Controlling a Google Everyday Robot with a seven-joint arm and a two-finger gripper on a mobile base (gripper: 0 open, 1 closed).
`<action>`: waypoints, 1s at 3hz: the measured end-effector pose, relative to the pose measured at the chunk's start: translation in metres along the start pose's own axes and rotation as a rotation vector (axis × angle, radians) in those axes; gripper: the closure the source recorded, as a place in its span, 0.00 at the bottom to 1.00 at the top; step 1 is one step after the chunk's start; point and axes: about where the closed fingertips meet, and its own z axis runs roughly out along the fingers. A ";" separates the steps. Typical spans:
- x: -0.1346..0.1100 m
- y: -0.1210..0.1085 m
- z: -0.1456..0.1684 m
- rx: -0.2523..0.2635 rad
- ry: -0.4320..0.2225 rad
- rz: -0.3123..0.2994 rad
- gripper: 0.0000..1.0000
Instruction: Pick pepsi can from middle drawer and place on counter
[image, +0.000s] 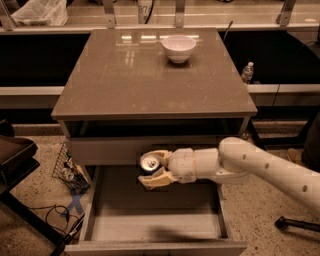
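Well, the gripper (151, 169) is clamped around the pepsi can (148, 161), above the middle drawer's (150, 222) back edge, below the counter (125, 75).

counter (115, 85) | white bowl (179, 48) on it, rear | tool (150, 171) blw frnt edge w/ pepsi can (149, 161)
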 end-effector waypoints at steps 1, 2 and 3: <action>-0.042 0.000 -0.015 0.006 -0.018 -0.005 1.00; -0.045 -0.002 -0.014 0.008 -0.019 -0.004 1.00; -0.080 -0.019 -0.022 0.046 -0.015 0.003 1.00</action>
